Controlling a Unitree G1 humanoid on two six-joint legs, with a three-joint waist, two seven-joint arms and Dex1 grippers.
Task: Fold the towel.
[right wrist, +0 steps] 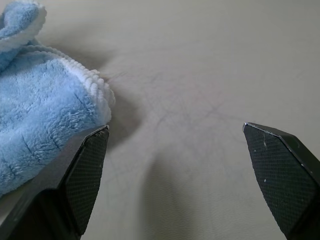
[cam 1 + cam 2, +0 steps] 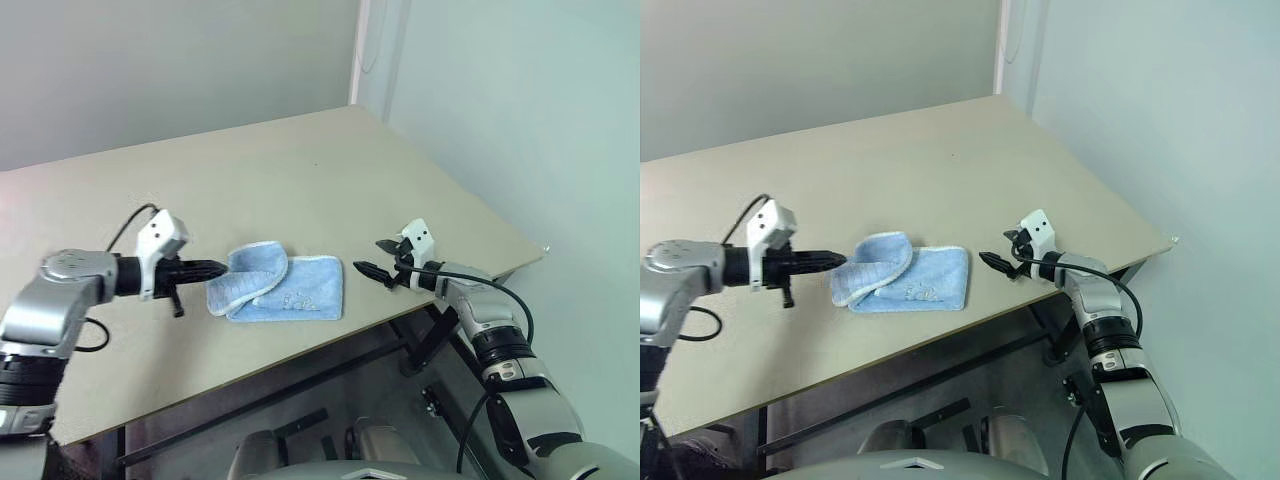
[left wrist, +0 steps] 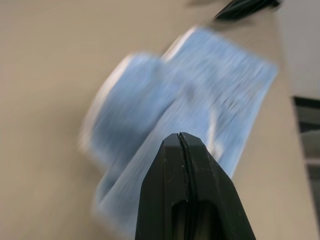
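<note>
The light blue towel [image 2: 290, 290] lies on the table near its front edge, its left part rolled loosely over onto itself, with white edging showing. My left gripper [image 2: 220, 268] is shut, pointing right, its tip at the towel's left edge; in the left wrist view the fingers [image 3: 181, 150] are pressed together with no cloth between them and the towel [image 3: 200, 85] lies beyond. My right gripper [image 2: 372, 257] is open just right of the towel, low over the table. In the right wrist view the towel's corner [image 1: 40, 110] sits beside one fingertip [image 1: 92, 165], with bare tabletop between the fingers.
The beige table [image 2: 300, 170] stretches far behind the towel. Its front edge [image 2: 380, 320] runs close beneath the towel and the right gripper. Pale walls stand behind and to the right.
</note>
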